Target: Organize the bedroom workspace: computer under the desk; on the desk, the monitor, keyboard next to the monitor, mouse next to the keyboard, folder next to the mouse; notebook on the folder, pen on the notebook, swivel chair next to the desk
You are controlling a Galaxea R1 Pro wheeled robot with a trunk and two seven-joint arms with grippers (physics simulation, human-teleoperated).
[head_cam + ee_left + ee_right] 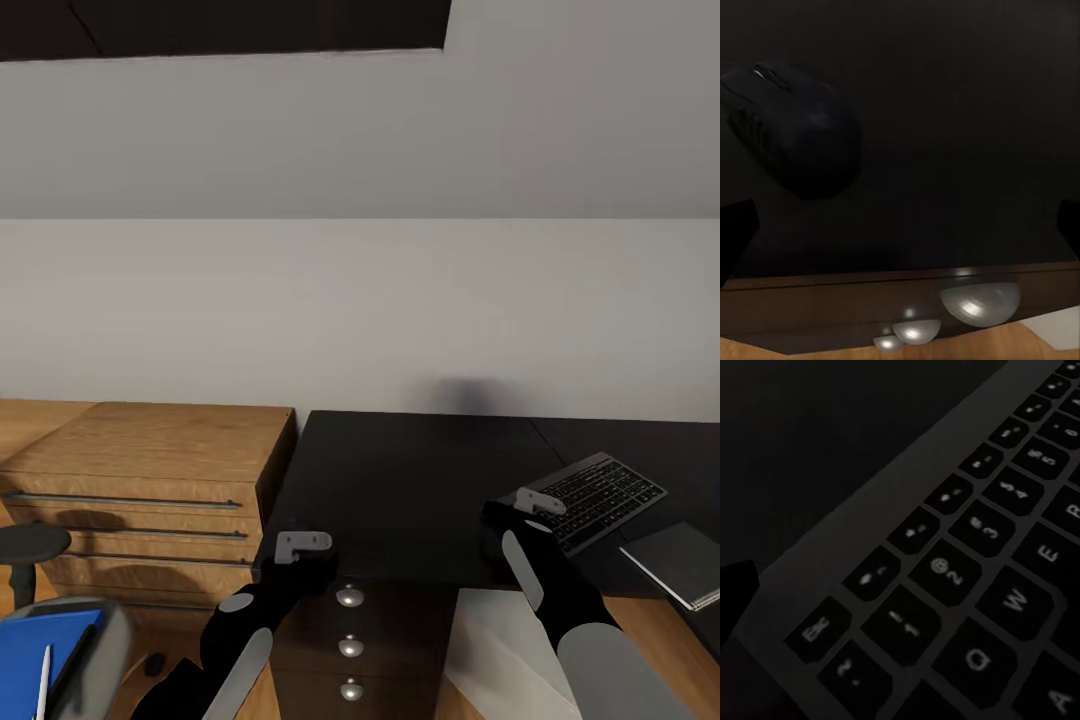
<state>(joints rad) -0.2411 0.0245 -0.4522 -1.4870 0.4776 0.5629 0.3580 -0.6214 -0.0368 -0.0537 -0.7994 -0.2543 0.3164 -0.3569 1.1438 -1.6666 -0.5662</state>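
Head view: the black tabletop (400, 480) runs along the pale wall, with a wooden drawer chest (140, 470) standing against its left end. The keyboard (600, 497) lies at an angle towards the right part of the tabletop, close to the front edge, and the grey notebook (680, 562) lies just beside it, nearer the front right. Below the front edge sits a dark cabinet (350, 640) with three round silver knobs in a column. The left gripper (303, 548) hangs over the tabletop's front edge above that cabinet; the right gripper (530, 503) is over the keyboard's near left end. From here I cannot tell how far either is open. At the lower left corner, the blue folder (40, 660) rests on the grey swivel chair (100, 640), with the white pen (44, 685) lying on the folder. A small dark object lies on the wooden floor (150, 663) beside the chair; it is too small to identify.

Left wrist view: the black mouse (799, 135) rests on the tabletop, apart from the dark fingertips (736, 232) that show at opposite sides, spread wide with nothing between them. The cabinet's knobs (979, 300) show below the tabletop's edge.

Right wrist view: the keyboard's keys are seen close up, from the escape key across the number row and the letters beneath. One dark fingertip (735, 581) shows over the tabletop beside the keyboard's edge. How wide this gripper stands cannot be told, and it holds nothing visible.
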